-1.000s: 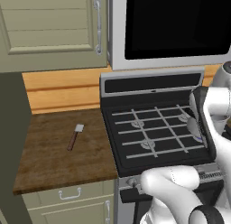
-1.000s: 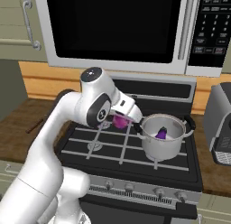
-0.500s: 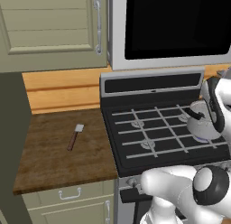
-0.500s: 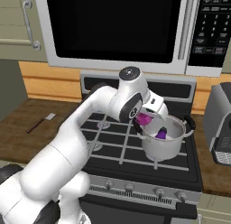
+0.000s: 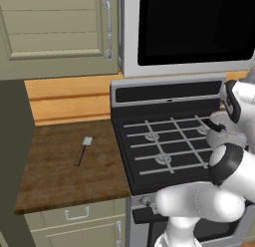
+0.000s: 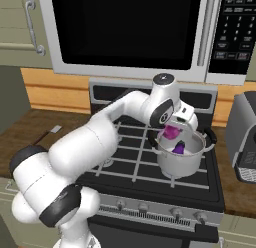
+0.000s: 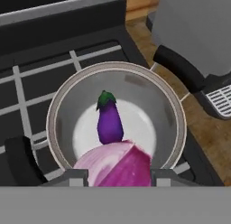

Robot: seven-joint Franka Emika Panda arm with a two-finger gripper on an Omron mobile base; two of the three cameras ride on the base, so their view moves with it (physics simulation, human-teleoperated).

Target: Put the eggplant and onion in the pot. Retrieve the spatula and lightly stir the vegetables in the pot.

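Directly beneath the gripper sits the pot on the stove, with the eggplant lying on its bottom. Between the fingers, the gripper pinches the onion just above the pot's rim. Far off to the gripper's side, the spatula lies on the wooden counter.

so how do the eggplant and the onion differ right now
The eggplant lies on the bottom of the pot; the onion hangs above it, held in the gripper. The eggplant is dark purple and elongated with a green cap; the onion is pink and round. Only the eggplant sits within the pot's rim.
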